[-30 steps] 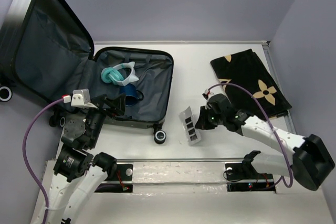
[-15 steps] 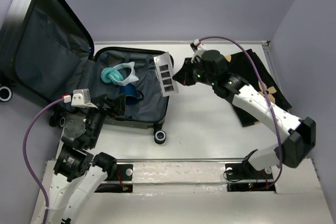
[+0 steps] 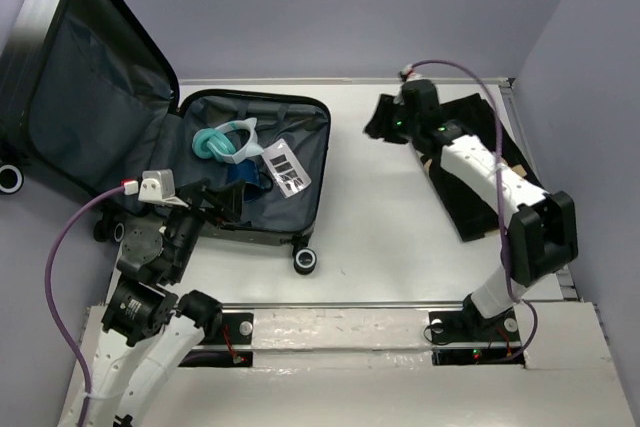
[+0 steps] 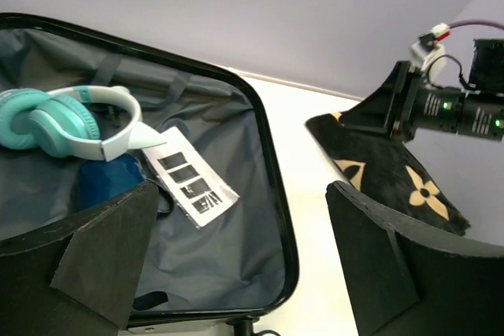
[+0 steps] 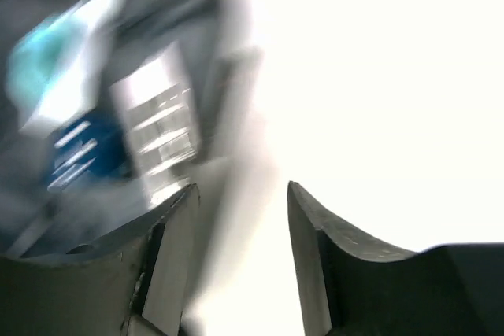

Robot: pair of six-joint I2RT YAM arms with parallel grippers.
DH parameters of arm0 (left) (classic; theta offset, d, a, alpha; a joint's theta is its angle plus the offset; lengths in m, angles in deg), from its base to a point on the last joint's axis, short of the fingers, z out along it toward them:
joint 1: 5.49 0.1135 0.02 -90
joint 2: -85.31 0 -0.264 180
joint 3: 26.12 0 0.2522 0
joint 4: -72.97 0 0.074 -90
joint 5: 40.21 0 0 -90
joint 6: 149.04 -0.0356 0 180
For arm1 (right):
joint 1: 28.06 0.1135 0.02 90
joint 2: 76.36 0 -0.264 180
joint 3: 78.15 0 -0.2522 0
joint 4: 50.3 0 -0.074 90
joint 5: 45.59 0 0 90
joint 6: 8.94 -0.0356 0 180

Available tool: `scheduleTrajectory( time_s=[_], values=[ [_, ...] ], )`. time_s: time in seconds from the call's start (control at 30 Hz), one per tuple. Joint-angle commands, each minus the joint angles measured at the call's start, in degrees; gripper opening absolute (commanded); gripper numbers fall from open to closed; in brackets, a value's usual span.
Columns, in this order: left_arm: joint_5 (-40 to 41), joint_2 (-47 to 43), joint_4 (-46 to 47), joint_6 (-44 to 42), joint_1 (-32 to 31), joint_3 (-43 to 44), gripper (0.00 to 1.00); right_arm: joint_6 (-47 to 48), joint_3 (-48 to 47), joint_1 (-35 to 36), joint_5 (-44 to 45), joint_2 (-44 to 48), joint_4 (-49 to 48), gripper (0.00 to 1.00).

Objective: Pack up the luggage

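Partway through packing: the luggage point(image 3: 305, 132) open at the left of the table point(image 3: 400, 237), base flat and lid tipped back against the wall, presumably to leave the grey lining free for loading from above. Inside the base, three items. Toward the back, one pair of teal-and-white headphones point(image 3: 225, 140). Just in front of them, one blue object point(image 3: 243, 177), too hidden to identify. Just beside the headphones, one white card point(image 3: 285, 165) printed with black rectangles, lying loose and flat on the lining.

Outside, well apart to the right, one black cloth point(image 4: 378, 167) with tan motifs, spread on the table and apparently next in line. Over that cloth's left corner, the right gripper point(image 5: 240, 194), fingers spread with nothing between them, facing the luggage in a badly blurred wrist view. At the near rim of the luggage, the left gripper point(image 4: 242, 190), likewise spread wide and empty, hanging just over the edge, perhaps parked there to stay out of the other arm's path.

Counted: two arms, two empty grippers, one piece of luggage, three things packed, one cloth not yet in, two black wheels point(image 3: 305, 260) plainly showing.
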Motion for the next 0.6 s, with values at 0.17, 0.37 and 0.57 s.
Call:
scheduleTrajectory(
  time_s=[0.17, 0.37, 0.57],
  values=[
    [-11.22, 2.4, 5.57, 0.91, -1.93, -1.07, 0.99, 15.76, -5.87, -15.71, 26.63, -9.15, 20.1, 0.66],
    [-17.12, 8.64, 5.66, 1.26, -1.93, -0.46, 0.99, 19.28, -9.47, -17.92, 25.49, -19.18, 22.13, 0.66],
    [-19.49, 11.46, 6.19, 2.4, -1.93, 0.51, 0.91, 19.02, -9.31, -17.92, 23.12, -24.37, 21.78, 0.24]
  ],
)
